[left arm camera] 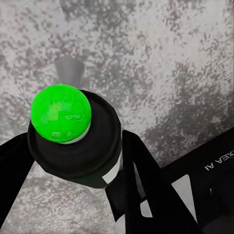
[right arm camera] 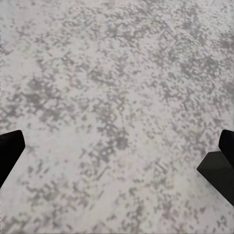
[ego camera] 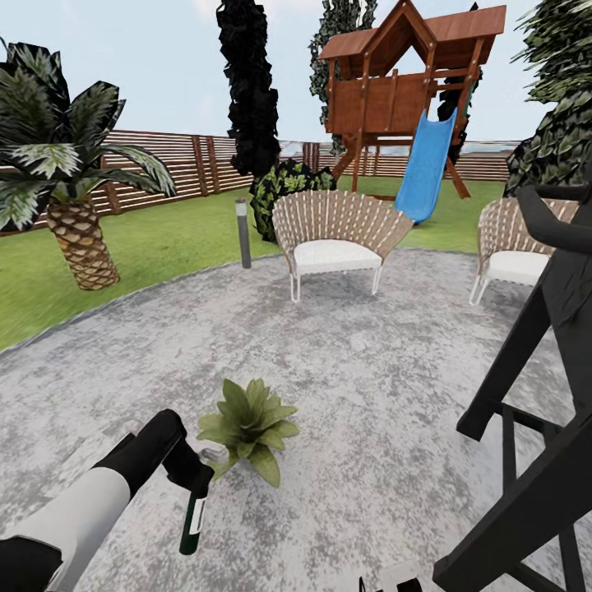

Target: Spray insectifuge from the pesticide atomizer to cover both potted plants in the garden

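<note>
The pesticide atomizer (ego camera: pixel 192 524) is held clamped in the left gripper (ego camera: pixel 194 485), hanging bottle-down over the grey paving (ego camera: pixel 370 378) just beside one potted plant (ego camera: pixel 247 426). The liquid inside the dark bottle cannot be made out. In the left wrist view the atomizer (left arm camera: pixel 73 141) is seen end-on — a dark round body topped by a bright green ball (left arm camera: pixel 61 113) — with black fingers (left arm camera: pixel 146 180) pressed to either side. The pot under the rosette of leaves is all but hidden; only a pale sliver shows at its base.

In the right wrist view the right gripper (right arm camera: pixel 117 153) is seen with its jaws wide apart over speckled stone (right arm camera: pixel 117 87), each fingertip (right arm camera: pixel 9 151) cut off by the frame edge. In the head view the right arm (ego camera: pixel 534 460) is cut off at the frame's edge.

Farther off, two wicker chairs (ego camera: pixel 337 234) with white cushions are seen — the right one cropped — and a wooden playhouse (ego camera: pixel 395 90) with a blue slide (ego camera: pixel 427 164), a palm (ego camera: pixel 70 189) and a slat fence (ego camera: pixel 181 164).
</note>
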{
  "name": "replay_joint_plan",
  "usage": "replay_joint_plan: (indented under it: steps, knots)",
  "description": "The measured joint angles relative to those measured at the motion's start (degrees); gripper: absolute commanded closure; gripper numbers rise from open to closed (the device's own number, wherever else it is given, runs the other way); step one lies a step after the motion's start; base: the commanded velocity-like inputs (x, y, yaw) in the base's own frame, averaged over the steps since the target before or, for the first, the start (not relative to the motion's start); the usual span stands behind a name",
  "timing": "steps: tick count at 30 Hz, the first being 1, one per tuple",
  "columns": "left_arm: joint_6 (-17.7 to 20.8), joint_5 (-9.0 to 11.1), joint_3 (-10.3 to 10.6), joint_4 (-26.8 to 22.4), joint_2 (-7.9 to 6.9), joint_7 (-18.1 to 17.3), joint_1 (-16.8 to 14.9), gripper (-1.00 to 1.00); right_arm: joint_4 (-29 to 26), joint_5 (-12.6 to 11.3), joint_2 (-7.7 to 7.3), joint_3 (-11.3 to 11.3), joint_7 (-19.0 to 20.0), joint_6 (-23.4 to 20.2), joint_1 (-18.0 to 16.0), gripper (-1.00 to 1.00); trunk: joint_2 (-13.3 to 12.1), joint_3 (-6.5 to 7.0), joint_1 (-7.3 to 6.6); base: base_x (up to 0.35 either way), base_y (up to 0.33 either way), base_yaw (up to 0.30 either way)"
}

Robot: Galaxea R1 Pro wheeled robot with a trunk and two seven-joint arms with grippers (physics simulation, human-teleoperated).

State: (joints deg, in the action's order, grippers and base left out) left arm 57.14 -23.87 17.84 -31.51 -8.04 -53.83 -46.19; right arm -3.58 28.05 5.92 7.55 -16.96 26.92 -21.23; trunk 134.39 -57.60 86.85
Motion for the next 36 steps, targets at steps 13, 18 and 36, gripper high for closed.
replay_joint_plan:
  steps: [13,18,36]
  knots:
    - [0.2,-3.0,20.0,1.1,-0.29,-17.7,-7.9,1.00,0.0,0.1,0.04,0.0,0.1,0.0,0.0,-1.00,0.0,0.00,0.00,0.001,0.000,0.000]
    - [0.2,-3.4,20.9,1.3,-0.26,-17.8,-7.7,1.00,-0.1,0.2,0.04,-0.1,0.2,0.0,0.0,-1.00,0.0,0.00,-0.01,0.051,0.000,0.000]
    - [0.1,-3.4,25.5,5.5,0.07,-17.8,-6.8,1.00,0.0,0.1,-0.44,0.0,0.1,0.1,0.0,-1.00,0.0,0.00,0.00,0.079,0.000,0.000]
